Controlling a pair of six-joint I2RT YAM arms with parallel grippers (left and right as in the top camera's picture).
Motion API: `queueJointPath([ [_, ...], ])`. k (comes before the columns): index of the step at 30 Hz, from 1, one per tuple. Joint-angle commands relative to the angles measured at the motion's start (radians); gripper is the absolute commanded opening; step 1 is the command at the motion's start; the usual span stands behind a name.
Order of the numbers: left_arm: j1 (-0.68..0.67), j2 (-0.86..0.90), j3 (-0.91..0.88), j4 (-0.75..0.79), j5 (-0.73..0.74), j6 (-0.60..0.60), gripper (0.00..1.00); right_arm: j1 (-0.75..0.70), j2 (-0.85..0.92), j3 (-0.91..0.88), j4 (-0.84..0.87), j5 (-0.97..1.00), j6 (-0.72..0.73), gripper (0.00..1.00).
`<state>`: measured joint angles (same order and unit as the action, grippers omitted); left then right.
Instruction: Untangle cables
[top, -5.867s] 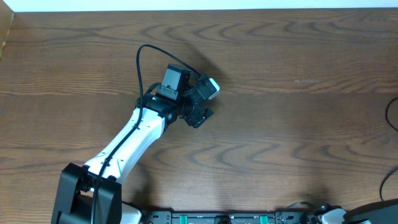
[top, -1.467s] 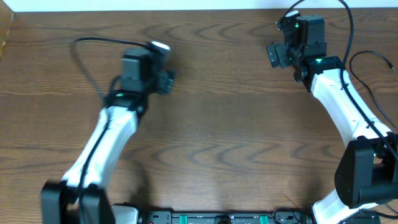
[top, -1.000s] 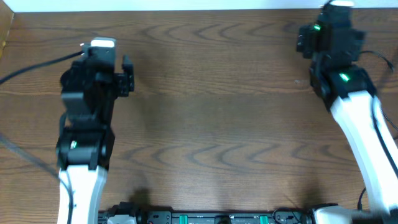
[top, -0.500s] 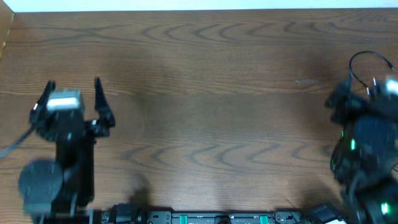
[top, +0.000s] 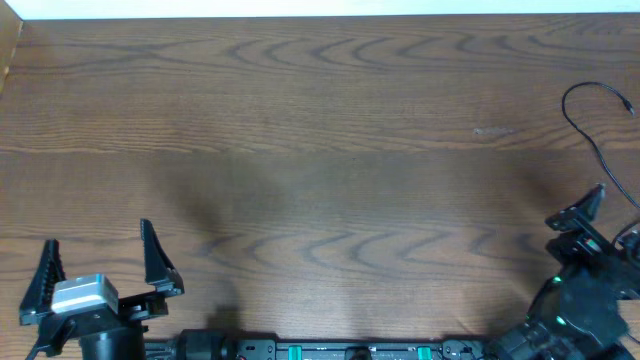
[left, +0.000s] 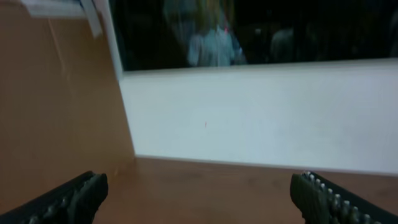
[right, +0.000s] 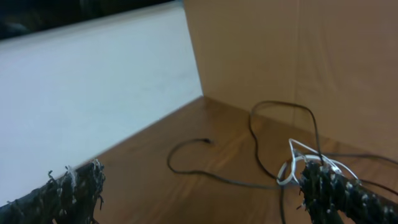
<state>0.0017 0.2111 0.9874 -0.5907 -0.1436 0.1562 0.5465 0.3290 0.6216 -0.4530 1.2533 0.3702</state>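
A thin black cable (top: 592, 128) loops on the wooden table (top: 330, 150) at the far right edge. In the right wrist view this black cable (right: 249, 140) curls across the wood with a small plug end, and a white cable (right: 297, 163) lies coiled beside it near the side wall. My right gripper (right: 205, 194) is open and empty, raised at the near right corner. One of its fingers (top: 583, 207) shows in the overhead view. My left gripper (top: 100, 262) is open and empty at the near left corner, fingers pointing to the far wall, far from the cables.
A white wall (left: 261, 112) stands behind the table's far edge. A brown side panel (left: 56, 106) closes the left side and another brown panel (right: 298, 56) the right. The arms' bases sit along the near edge.
Both arms have drawn back from the far half of the table to the near corners. The left gripper has opened wider. A thin black cable now lies free at the right edge.
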Motion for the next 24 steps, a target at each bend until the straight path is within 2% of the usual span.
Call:
queueJointPath([
  [1,0.002,-0.004,-0.015,-0.047,-0.034,-0.040,0.99,0.007,0.041,-0.051,0.008,0.058,0.064,0.99],
  [5,0.002,-0.003,-0.023,-0.084,-0.034,-0.042,0.98,0.007,0.088,-0.077,0.038,0.047,0.063,0.99],
  [12,0.002,-0.003,-0.040,-0.105,-0.033,-0.042,0.98,-0.016,0.252,-0.100,0.184,-0.105,0.063,0.99],
  [19,0.002,-0.003,-0.040,-0.192,-0.033,-0.042,0.98,-0.034,0.436,-0.100,0.200,-0.106,0.063,0.99],
  [24,0.002,-0.003,-0.040,-0.210,-0.033,-0.042,0.98,-0.016,0.483,-0.100,0.348,-0.113,0.057,0.99],
])
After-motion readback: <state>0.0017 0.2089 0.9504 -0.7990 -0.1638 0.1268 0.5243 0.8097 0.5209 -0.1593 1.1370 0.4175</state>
